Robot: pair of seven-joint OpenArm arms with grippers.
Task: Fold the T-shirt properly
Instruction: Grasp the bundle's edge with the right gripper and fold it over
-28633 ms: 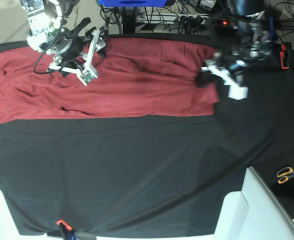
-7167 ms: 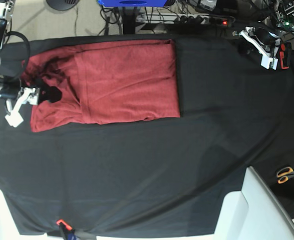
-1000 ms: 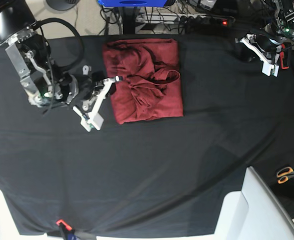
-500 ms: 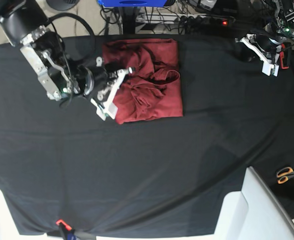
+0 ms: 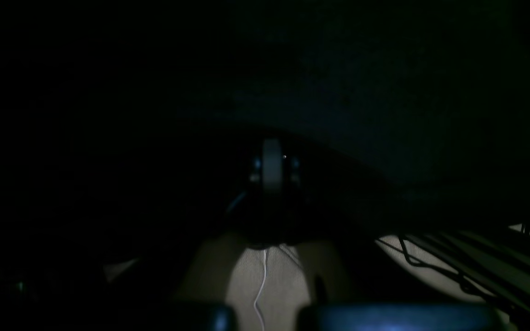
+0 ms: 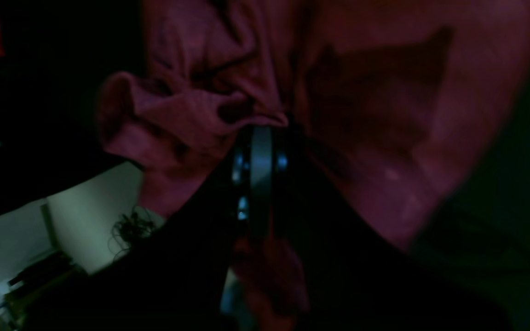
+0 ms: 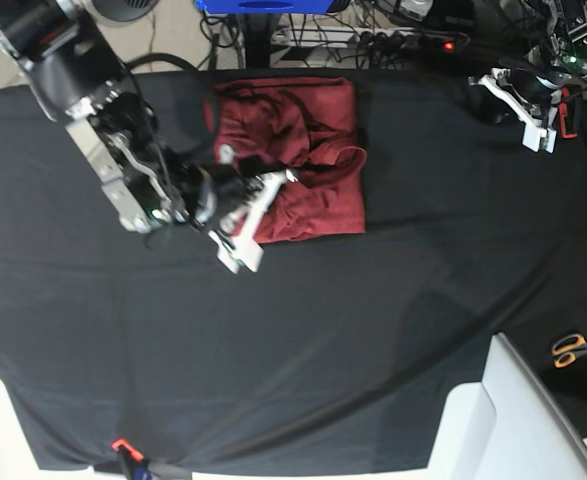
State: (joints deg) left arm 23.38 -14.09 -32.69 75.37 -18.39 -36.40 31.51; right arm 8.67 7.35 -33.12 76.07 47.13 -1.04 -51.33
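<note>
T-shirt (image 7: 303, 150) bunched on black cloth (image 7: 373, 320); scissors (image 7: 573, 349) well apart.

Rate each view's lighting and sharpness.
Base view: evenly lit and sharp; T-shirt and right gripper read clearly. Right wrist view: dim, the shirt soft and blurred at close range. Left wrist view: almost black, only the left gripper and pale floor faintly visible.

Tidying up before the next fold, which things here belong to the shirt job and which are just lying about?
Part of the job:
T-shirt
right gripper, shut, reaching over the shirt
left gripper, shut, parked aside

Lying about:
scissors
power strip
</note>
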